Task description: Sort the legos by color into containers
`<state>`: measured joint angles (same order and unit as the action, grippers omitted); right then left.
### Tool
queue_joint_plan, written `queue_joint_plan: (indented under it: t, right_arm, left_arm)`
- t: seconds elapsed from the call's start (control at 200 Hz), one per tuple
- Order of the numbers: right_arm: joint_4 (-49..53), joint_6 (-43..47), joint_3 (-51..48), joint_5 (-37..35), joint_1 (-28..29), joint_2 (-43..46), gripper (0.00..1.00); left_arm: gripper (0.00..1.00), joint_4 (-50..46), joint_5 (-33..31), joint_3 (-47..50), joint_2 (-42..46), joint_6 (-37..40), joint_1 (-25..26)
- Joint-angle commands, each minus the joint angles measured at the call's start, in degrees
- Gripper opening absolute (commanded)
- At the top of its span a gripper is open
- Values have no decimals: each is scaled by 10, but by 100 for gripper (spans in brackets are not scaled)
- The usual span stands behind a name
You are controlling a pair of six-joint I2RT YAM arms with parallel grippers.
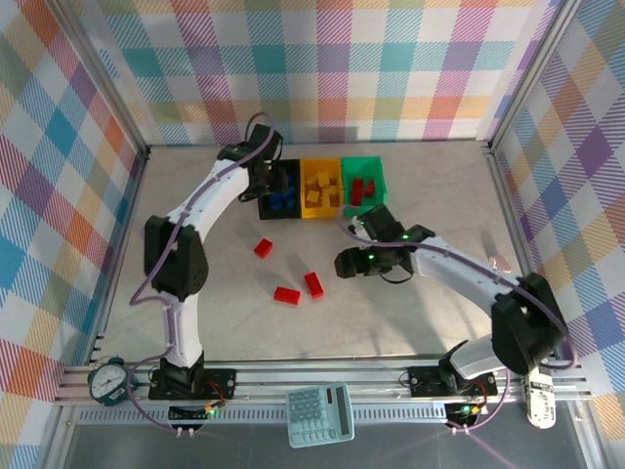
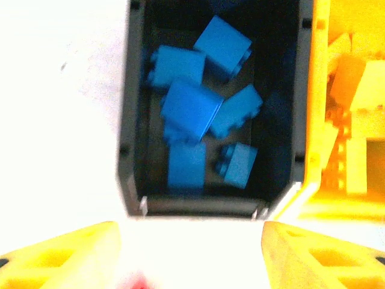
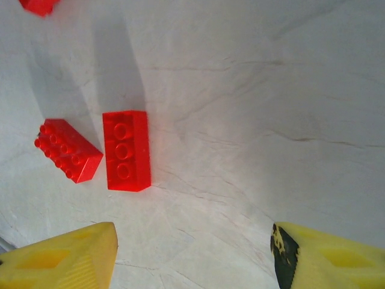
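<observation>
Three joined containers stand at the back: a black bin (image 1: 264,205) holding blue legos (image 1: 284,199), a yellow bin (image 1: 321,161) holding yellow legos (image 1: 321,188), and a green bin (image 1: 361,160) holding red legos (image 1: 362,188). Three red legos lie loose on the table (image 1: 263,247) (image 1: 287,295) (image 1: 313,283). My left gripper (image 2: 191,259) hangs open over the near end of the black bin (image 2: 129,120), with nothing between its fingers; several blue legos (image 2: 189,108) lie inside. My right gripper (image 3: 192,253) is open above bare table, to the right of two red legos (image 3: 126,150) (image 3: 68,150).
A teal calculator (image 1: 319,414) and a round gauge (image 1: 105,381) sit on the front rail. Checked walls close in the back and both sides. The yellow bin's wall (image 2: 319,90) adjoins the black one on the right.
</observation>
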<state>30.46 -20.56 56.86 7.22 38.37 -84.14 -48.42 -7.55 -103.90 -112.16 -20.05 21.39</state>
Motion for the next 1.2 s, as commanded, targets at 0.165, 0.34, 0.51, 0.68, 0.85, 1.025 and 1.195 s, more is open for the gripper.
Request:
queue_joint_plan:
  t: [0.165,0.34,0.51,0.68,0.85,1.025,1.195]
  right_arm:
    - [-11,1,105,-44,95,-134,68]
    - [10,8,152,-68,121,-205,67]
    - [19,16,170,-73,132,-240,64]
    - [26,15,176,-85,136,-256,61]
    - [29,14,177,-94,138,-265,53]
    - [33,17,178,-100,138,-267,39]
    - [44,24,177,-126,137,-253,30]
  left_arm:
    - [64,33,-28,224,211,-56,1]
    - [64,40,-26,331,305,-88,2]
    - [65,29,-54,386,363,-106,8]
    - [65,22,-57,403,377,-111,10]
    - [65,20,-59,398,373,-111,15]
    - [65,12,-61,393,370,-111,20]
    - [65,-13,-73,389,375,-112,33]
